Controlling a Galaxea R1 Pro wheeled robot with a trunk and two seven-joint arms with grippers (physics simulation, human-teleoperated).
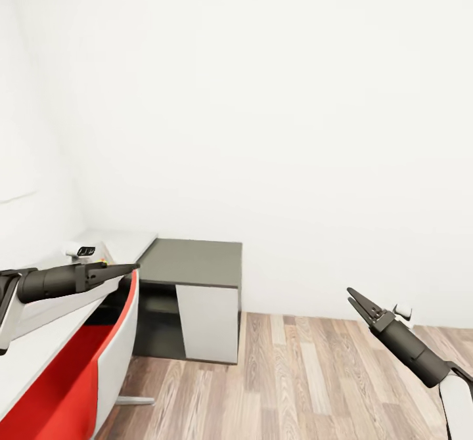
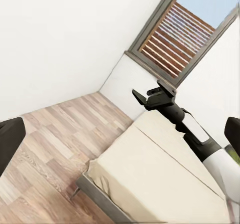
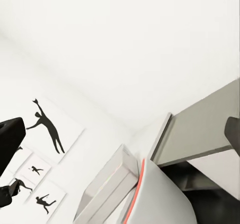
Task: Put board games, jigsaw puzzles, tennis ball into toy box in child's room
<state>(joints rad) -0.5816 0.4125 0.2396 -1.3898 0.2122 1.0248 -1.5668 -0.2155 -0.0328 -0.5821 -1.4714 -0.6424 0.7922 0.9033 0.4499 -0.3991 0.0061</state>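
Two grippers — left [image 1: 128, 268], right [image 1: 355, 299] (parted) — one table [image 1: 190, 261].

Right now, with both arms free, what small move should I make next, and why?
Probably swing the base left to face the table: the head view catches its dark corner section and a sliver of light top past the red chair. Both the left end effector and right end effector hang open, empty.

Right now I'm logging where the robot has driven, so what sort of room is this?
Probably a bedroom with a study corner: a bed with a beige mattress below a window, an L-shaped desk with a red-and-white chair, and silhouette pictures on the wall.
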